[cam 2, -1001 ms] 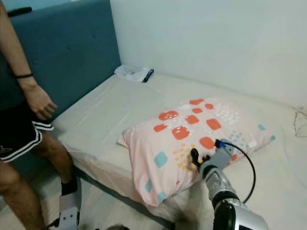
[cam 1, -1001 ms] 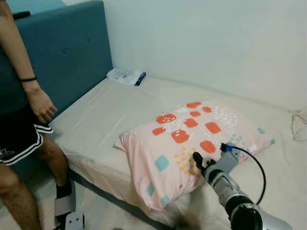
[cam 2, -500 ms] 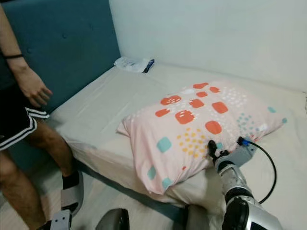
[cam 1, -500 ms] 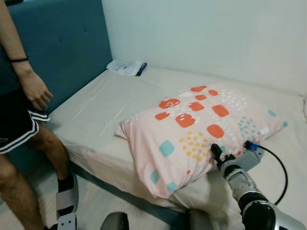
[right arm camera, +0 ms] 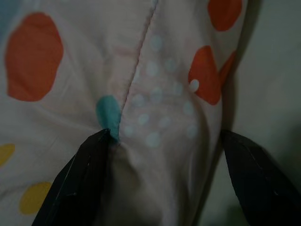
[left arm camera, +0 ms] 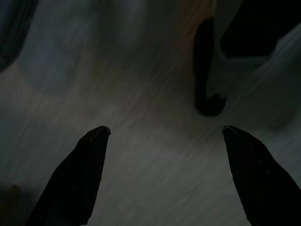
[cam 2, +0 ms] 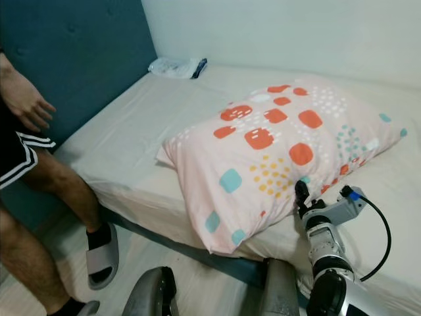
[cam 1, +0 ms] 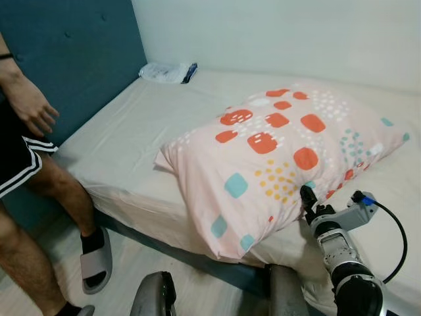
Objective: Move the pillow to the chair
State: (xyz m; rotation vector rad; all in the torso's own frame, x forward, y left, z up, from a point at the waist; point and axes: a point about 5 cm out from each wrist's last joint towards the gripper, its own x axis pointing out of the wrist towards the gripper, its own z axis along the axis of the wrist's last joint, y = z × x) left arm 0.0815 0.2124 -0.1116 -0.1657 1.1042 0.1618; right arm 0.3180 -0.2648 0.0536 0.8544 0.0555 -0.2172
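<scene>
A pink pillow (cam 1: 276, 151) with orange, teal and yellow patches lies on the bed (cam 1: 125, 145), its near corner hanging over the mattress edge. My right gripper (cam 1: 306, 197) is at the pillow's near right edge, just below the yellow dots. In the right wrist view this gripper (right arm camera: 162, 136) is open, with the pillow's seam and a fold of fabric (right arm camera: 155, 94) between its fingers. My left gripper (left arm camera: 164, 129) hangs open over the dim floor, holding nothing.
A person (cam 1: 26, 151) in black shorts stands at the left beside the bed, a sandal (cam 1: 97, 260) on one foot. A blue headboard (cam 1: 66, 59) is behind them. A white packet (cam 1: 164, 71) lies at the bed's far corner by the wall.
The camera has moved nearer and tilted down. My right gripper has drawn back from on top of the yellow dots to the pillow's near edge. The person's arm has shifted left.
</scene>
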